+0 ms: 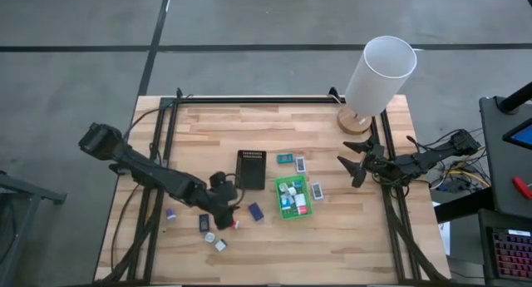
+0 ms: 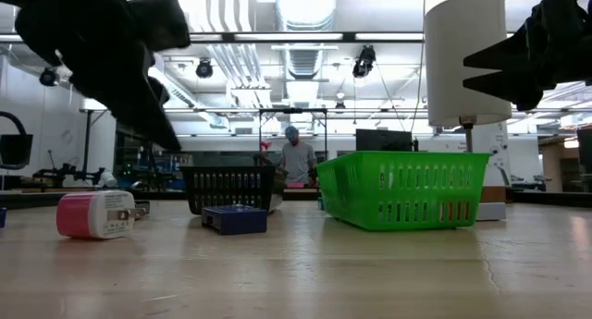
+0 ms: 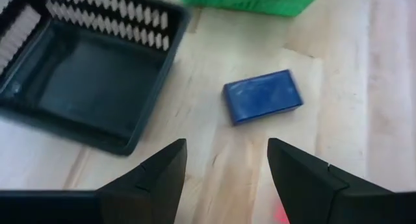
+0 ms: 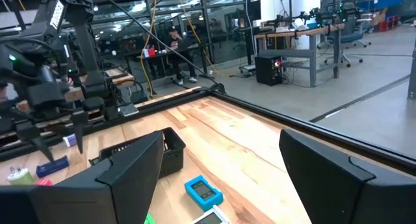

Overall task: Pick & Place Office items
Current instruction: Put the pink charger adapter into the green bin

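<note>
Over the table (image 1: 349,229), the left claw (image 1: 229,210) hangs open and empty above a dark blue block (image 3: 263,96) beside the black tray (image 1: 251,170); the right claw (image 1: 352,163) waits open near the green tray (image 1: 292,213).

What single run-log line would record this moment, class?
left gripper: open, above blue block | right gripper: open, waiting | green tray: partly filled | black tray: empty

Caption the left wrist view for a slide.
Open left end effector hovers over the table near a dark blue block, beside the empty black tray.
</note>
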Controlling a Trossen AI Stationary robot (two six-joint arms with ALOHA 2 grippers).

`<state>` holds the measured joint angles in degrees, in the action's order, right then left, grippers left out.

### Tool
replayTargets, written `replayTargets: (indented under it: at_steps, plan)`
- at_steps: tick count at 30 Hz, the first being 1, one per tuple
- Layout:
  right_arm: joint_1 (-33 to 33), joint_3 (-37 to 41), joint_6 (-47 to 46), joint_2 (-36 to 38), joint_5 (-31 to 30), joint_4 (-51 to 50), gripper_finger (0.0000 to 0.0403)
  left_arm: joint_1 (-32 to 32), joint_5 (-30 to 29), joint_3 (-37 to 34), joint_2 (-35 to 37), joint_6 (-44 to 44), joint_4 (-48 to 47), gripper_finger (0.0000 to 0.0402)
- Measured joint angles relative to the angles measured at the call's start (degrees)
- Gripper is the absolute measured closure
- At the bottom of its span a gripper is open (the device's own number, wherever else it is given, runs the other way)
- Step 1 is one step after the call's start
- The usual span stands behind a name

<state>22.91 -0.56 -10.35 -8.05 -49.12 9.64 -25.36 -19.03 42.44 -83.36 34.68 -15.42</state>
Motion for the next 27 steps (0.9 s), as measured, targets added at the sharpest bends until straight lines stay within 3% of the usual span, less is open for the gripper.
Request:
replayTargets:
  at_steps: [10, 27]
  plan:
    - [0.0, 0.0, 0.01, 0.02, 0.0, -0.01, 0.009, -4.76, 8.72, 2.47, 0.94, -10.97, 0.07, 0.018]
    - [-0.01, 0.0, 0.0, 0.02, 0.0, -0.01, 0.0099, -5.81, 8.82, 2.16, 0.97, -18.45, -1.57, 0.018]
